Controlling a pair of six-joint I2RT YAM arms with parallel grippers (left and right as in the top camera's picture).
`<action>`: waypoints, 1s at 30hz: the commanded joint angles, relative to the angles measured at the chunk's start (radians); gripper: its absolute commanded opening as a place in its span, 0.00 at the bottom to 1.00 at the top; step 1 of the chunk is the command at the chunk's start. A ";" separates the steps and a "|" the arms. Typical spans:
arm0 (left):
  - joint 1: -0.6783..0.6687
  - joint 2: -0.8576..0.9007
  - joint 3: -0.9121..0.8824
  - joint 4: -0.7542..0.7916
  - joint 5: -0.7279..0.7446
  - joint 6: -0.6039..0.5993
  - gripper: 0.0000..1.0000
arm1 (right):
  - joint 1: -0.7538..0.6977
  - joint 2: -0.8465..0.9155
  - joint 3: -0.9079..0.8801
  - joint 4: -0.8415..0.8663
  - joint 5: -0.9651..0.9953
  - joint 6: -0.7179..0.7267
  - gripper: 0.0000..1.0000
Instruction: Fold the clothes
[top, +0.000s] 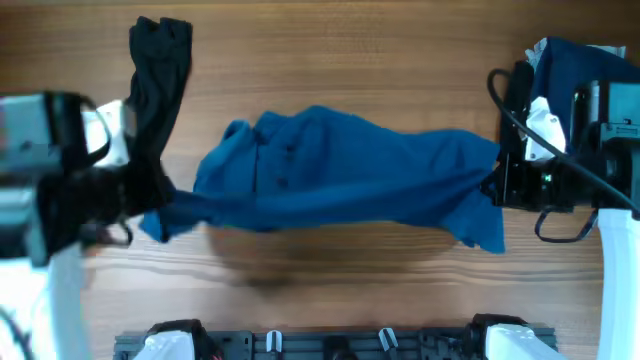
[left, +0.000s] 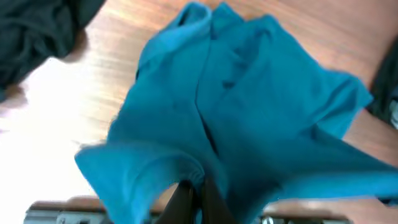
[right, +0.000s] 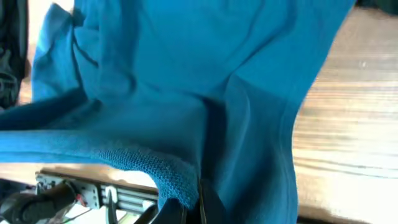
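Note:
A blue polo shirt hangs stretched between my two grippers above the wooden table, casting a shadow below it. My left gripper is shut on its left end; the left wrist view shows the black fingers pinching the blue cloth. My right gripper is shut on its right end; the right wrist view shows the fingers clamped on the knit hem. A black garment lies at the far left.
Another dark blue garment lies at the far right corner under the right arm. A metal rail runs along the table's front edge. The black garment also shows in the left wrist view.

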 joint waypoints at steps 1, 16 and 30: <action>0.000 0.024 -0.117 0.207 0.025 -0.018 0.04 | -0.008 -0.001 0.004 0.117 0.002 -0.036 0.04; 0.001 0.546 0.212 1.551 0.027 -0.092 0.04 | -0.007 0.353 0.049 1.701 0.080 0.226 0.04; 0.001 0.617 0.710 0.827 0.008 0.174 0.04 | -0.007 0.362 0.214 1.273 0.123 0.020 0.04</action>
